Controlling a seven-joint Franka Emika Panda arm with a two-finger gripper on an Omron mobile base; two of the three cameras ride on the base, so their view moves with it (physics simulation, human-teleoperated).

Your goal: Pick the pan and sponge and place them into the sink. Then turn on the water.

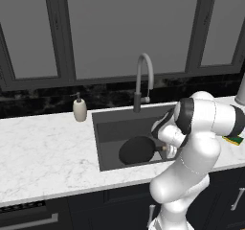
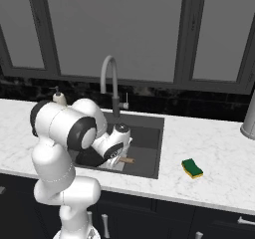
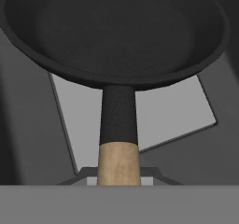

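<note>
I'm holding the round black frying pan w/ wooden handle (image 3: 116,41) low inside the dark-grey sink basin (image 1: 107,123); my gripper (image 2: 118,162) is pinching its handle; next I'd say release, then fetch the yellow-green sponge (image 2: 192,168) on the counter.

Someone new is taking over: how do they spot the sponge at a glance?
Find the sink under the faucet. Right of it on the white counter lies the sponge, small and rectangular. It's the only yellow-and-green thing there.

White marble counter (image 2: 209,148) with sponge (image 2: 191,168), soap dispenser (image 1: 79,109), perhaps a grey canister (image 2: 248,121).
</note>
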